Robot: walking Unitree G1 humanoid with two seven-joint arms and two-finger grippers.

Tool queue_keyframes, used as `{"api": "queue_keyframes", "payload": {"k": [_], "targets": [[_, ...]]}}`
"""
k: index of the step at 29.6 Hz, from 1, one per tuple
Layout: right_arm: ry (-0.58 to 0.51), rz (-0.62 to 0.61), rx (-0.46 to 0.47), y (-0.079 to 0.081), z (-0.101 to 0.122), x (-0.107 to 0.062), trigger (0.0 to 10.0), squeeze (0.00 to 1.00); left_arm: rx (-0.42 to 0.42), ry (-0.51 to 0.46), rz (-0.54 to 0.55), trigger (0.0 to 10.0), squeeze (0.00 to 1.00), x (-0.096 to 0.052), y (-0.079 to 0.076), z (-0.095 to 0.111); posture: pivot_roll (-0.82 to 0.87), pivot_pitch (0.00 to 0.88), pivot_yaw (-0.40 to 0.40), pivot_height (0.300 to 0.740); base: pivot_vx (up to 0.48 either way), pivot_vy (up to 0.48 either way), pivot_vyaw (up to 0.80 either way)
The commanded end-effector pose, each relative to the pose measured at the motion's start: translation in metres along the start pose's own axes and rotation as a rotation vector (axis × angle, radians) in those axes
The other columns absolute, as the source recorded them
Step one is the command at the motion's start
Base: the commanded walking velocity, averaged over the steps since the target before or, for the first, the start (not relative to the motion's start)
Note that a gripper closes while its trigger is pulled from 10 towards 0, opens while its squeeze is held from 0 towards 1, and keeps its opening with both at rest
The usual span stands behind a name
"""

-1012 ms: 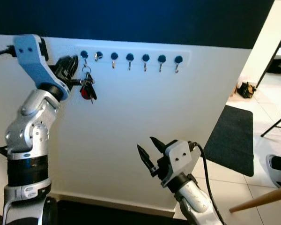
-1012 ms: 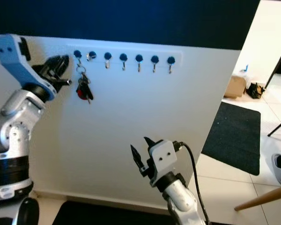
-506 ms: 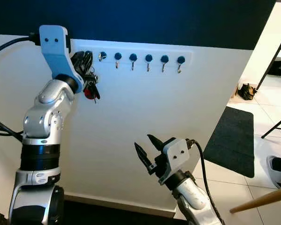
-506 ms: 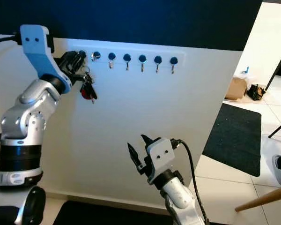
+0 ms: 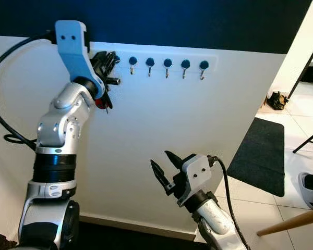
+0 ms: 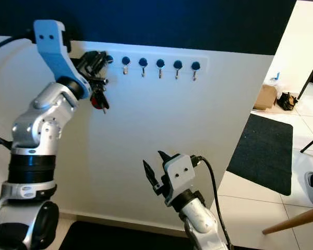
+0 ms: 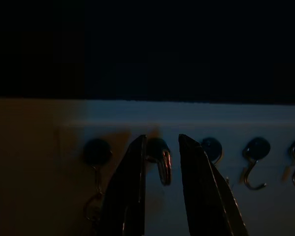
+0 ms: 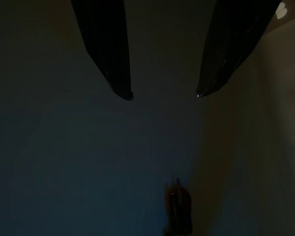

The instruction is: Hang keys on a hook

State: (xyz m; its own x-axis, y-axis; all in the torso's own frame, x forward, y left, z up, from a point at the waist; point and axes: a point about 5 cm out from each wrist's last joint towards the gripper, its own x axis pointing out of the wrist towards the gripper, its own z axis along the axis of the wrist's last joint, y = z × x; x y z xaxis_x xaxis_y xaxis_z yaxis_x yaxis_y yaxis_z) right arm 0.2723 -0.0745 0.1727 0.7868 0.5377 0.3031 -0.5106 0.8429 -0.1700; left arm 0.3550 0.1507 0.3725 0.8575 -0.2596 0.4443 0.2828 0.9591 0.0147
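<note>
A bunch of keys with a red fob [image 6: 99, 100] hangs from the leftmost hook [image 7: 96, 150] of a white wall rail [image 5: 167, 54] with blue-knobbed hooks. My left gripper [image 5: 108, 60] is raised at the rail's left end, just above the keys. Its fingers [image 7: 132, 191] are open with nothing held, and they frame the second hook [image 7: 162, 162]. The left arm hides part of the keys in the eye views. My right gripper [image 5: 164, 164] is held low in front of the wall, open and empty.
The wall is white below and dark blue above [image 5: 198, 21]. A dark mat [image 5: 258, 156] lies on the tiled floor to the right, with a shoe [image 5: 309, 183], a wooden stick [image 5: 289, 224] and a black stand leg [image 5: 308, 138] beyond. A black cable [image 5: 2, 88] loops left.
My left gripper has moved up and to the right, from left of the keys to in front of the first hooks. The keys stay hanging. The right arm barely moved.
</note>
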Motion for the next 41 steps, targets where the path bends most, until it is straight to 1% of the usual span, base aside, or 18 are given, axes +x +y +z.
{"api": "queue_keyframes", "payload": {"k": [1,3,5,8,11,14,15,18,19,23,24,25,26,31,35,39,40,41], "targets": [[0.015,0.002,0.011,0.002,-0.003,-0.001,10.0,0.00,0.025,0.012,-0.006,10.0,0.00,0.003,-0.005,-0.004,0.06,0.135,0.028,0.740,0.000,0.000,0.00],[0.016,0.003,0.011,0.002,-0.003,-0.001,10.0,0.00,0.038,0.031,0.002,10.0,0.00,0.004,-0.004,-0.008,0.06,0.135,0.029,0.740,0.000,0.000,0.00],[0.017,0.003,0.011,0.002,-0.003,-0.001,10.0,0.00,0.074,0.093,0.006,10.0,0.00,0.003,-0.004,-0.020,0.06,0.133,0.030,0.740,0.000,0.000,0.00],[0.018,0.002,0.011,0.002,-0.003,-0.002,10.0,0.00,0.078,0.126,-0.001,10.0,0.00,0.002,-0.004,-0.026,0.06,0.131,0.032,0.740,0.000,0.000,0.00],[0.019,-0.001,0.009,0.002,-0.004,-0.002,10.0,0.00,0.072,0.189,-0.016,10.0,0.00,-0.004,-0.005,-0.041,0.06,0.127,0.033,0.740,0.000,0.000,0.00],[0.019,-0.002,0.008,0.002,-0.004,-0.003,10.0,0.00,0.066,0.206,-0.025,10.0,0.00,-0.008,-0.006,-0.047,0.06,0.126,0.032,0.740,0.000,0.000,0.00],[0.019,-0.002,0.008,0.002,-0.004,-0.003,10.0,0.00,0.066,0.206,-0.025,10.0,0.00,-0.008,-0.006,-0.047,0.06,0.126,0.032,0.740,0.000,0.000,0.00],[0.020,-0.001,0.006,0.001,-0.004,-0.003,10.0,0.00,0.035,0.146,-0.025,10.0,0.00,-0.011,-0.005,-0.038,0.06,0.124,0.031,0.740,0.000,0.000,0.00],[0.020,0.000,0.004,0.001,-0.004,-0.003,10.0,0.00,0.039,0.087,-0.023,10.0,0.00,-0.016,-0.001,-0.028,0.05,0.122,0.032,0.740,0.000,0.000,0.00],[0.021,-0.001,0.003,0.001,-0.004,-0.003,10.0,0.00,0.068,0.063,0.001,10.0,0.00,-0.024,0.007,-0.022,0.05,0.122,0.032,0.740,0.000,0.000,0.00],[0.021,-0.002,0.003,0.000,-0.004,-0.004,10.0,0.00,0.076,0.065,0.012,2.8,0.00,-0.028,0.010,-0.019,0.06,0.122,0.031,0.740,0.000,0.000,0.00],[0.021,-0.002,0.003,0.000,-0.004,-0.004,10.0,0.00,0.076,0.065,0.012,2.8,0.00,-0.028,0.010,-0.019,0.06,0.122,0.031,0.740,0.000,0.000,0.00],[0.021,-0.002,0.003,0.000,-0.004,-0.004,10.0,0.00,0.078,0.059,0.015,0.0,0.00,-0.030,0.012,-0.016,0.06,0.123,0.029,0.740,0.000,0.000,0.00],[0.022,0.007,0.006,0.001,-0.004,-0.003,10.0,0.00,0.113,0.009,0.039,0.0,0.00,-0.032,0.018,-0.003,0.07,0.125,0.018,0.740,0.000,0.000,0.00],[0.019,0.014,0.008,0.002,-0.004,-0.001,10.0,0.00,0.124,-0.010,0.039,0.0,0.00,-0.026,0.016,0.000,0.07,0.126,0.017,0.740,0.000,0.000,0.00],[0.019,0.014,0.007,0.002,-0.004,0.000,10.0,0.00,0.123,-0.012,0.038,0.0,0.00,-0.026,0.015,0.001,0.07,0.127,0.018,0.740,0.000,0.000,0.00],[0.019,0.013,0.007,0.002,-0.004,-0.001,10.0,0.00,0.127,-0.012,0.032,2.4,0.00,-0.023,0.013,0.000,0.06,0.129,0.018,0.740,0.000,0.000,0.00],[0.019,0.013,0.007,0.002,-0.004,-0.001,10.0,0.00,0.127,-0.012,0.032,2.4,0.00,-0.023,0.013,0.000,0.06,0.129,0.018,0.740,0.000,0.000,0.00]]}}
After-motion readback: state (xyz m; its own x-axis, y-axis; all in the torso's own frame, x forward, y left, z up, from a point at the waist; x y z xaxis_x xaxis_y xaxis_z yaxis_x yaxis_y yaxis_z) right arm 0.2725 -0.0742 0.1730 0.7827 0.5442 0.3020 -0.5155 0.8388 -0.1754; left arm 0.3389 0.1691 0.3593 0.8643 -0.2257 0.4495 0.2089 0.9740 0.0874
